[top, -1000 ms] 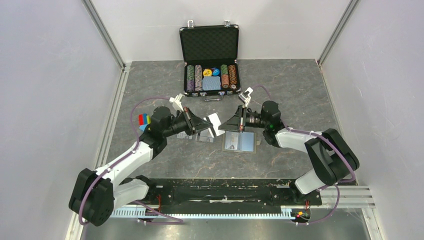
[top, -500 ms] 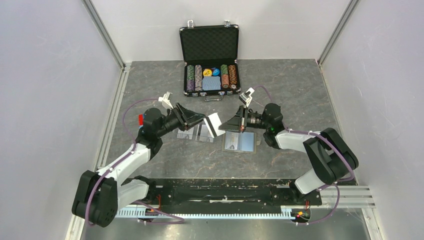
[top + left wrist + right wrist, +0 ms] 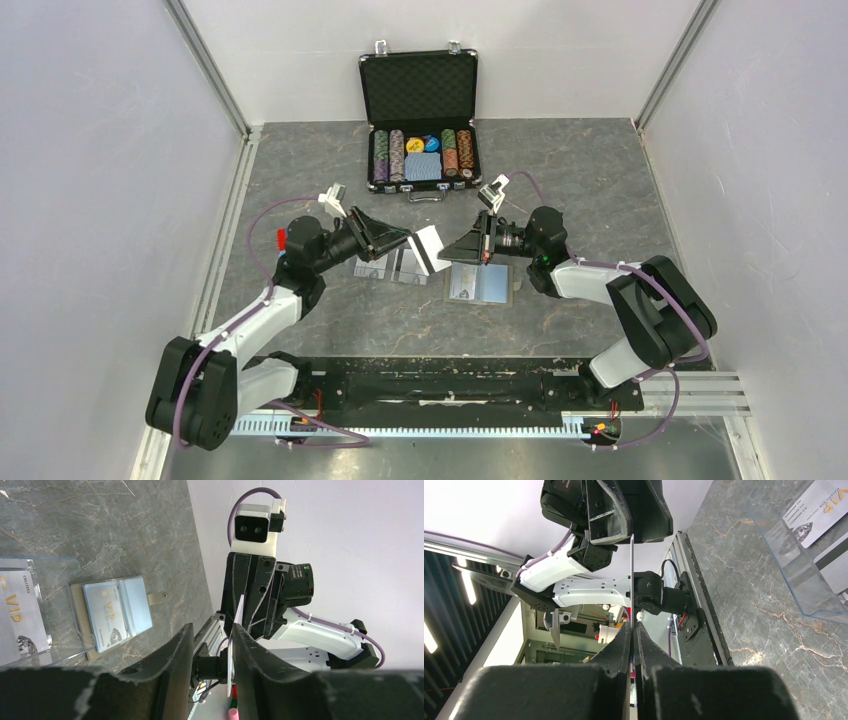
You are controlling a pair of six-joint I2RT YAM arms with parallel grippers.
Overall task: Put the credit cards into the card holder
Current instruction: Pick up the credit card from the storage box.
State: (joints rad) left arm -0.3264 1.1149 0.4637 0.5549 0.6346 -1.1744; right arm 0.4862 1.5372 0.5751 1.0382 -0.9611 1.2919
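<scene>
From the overhead camera I see the left end effector and the right end effector facing each other above the tabletop. A credit card sits in the air between them. The card holder lies open on the tabletop just on the near side of the right one. Clear sleeves lie below the left one, and a poker-chip case stands open by the far wall.

On the left wrist camera my jaws stand apart, with the card edge-on close beside one finger. A second credit card lies in the open holder.

On the right wrist camera the jaws are pinched tight on the card's near edge. Its far edge reaches in between the left fingers.
</scene>
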